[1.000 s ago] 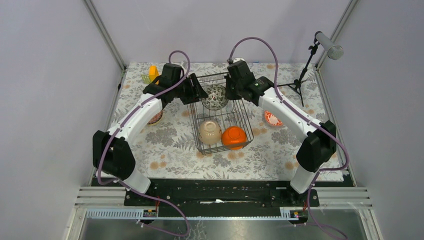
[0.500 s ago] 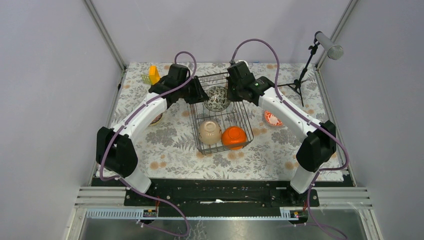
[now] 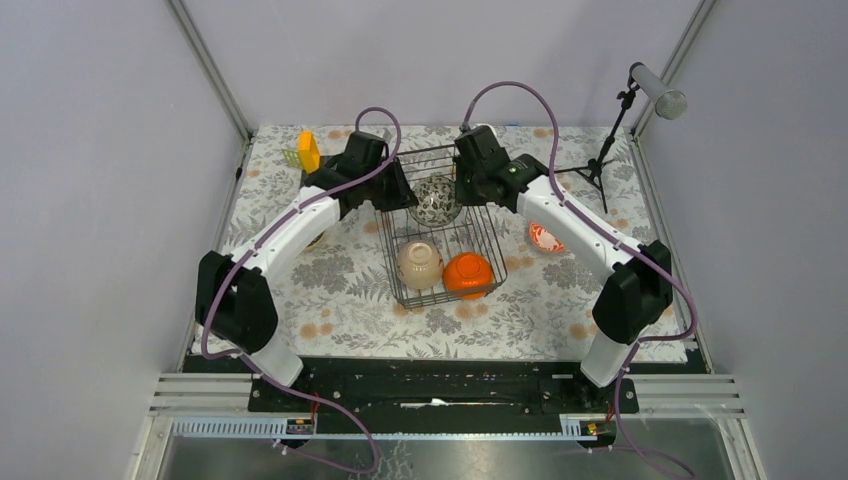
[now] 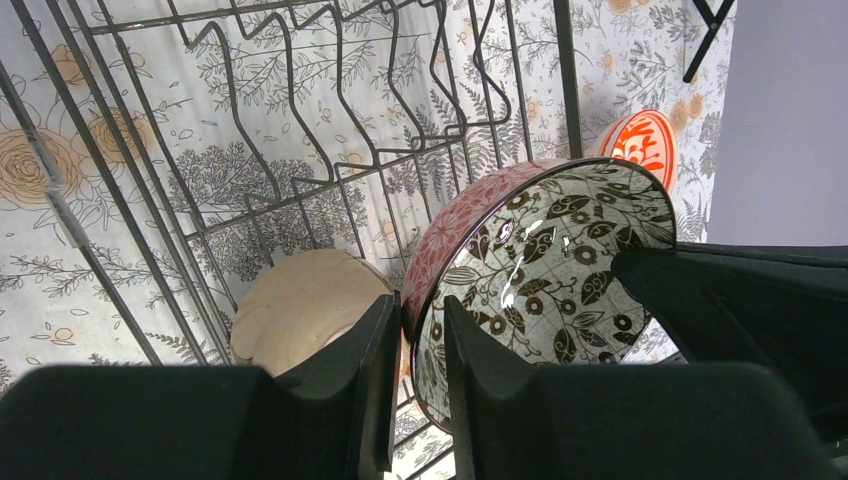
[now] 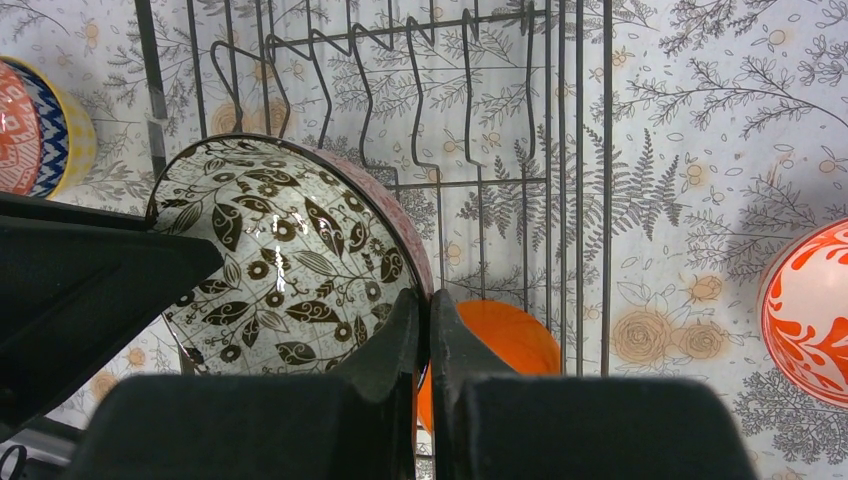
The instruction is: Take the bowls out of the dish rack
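We find the patterned bowl (image 3: 435,200) blocking the rack's (image 3: 450,232) far half, the beige bowl (image 3: 420,265) and orange bowl (image 3: 468,274) its near half; the nearer tabletop (image 3: 340,295) lies free.

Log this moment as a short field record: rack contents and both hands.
over dish rack: leaf-patterned bowl held up tilted at back; in dish rack: beige bowl and orange bowl side by side at front
left hand: closing on leaf-patterned bowl's rim
right hand: shut on the same bowl's opposite rim
outside rack: red-and-white bowl on table, right side

floral tablecloth (image 3: 330,290): covers table | microphone on stand (image 3: 658,92): far right corner | yellow-orange object (image 3: 306,150): far left
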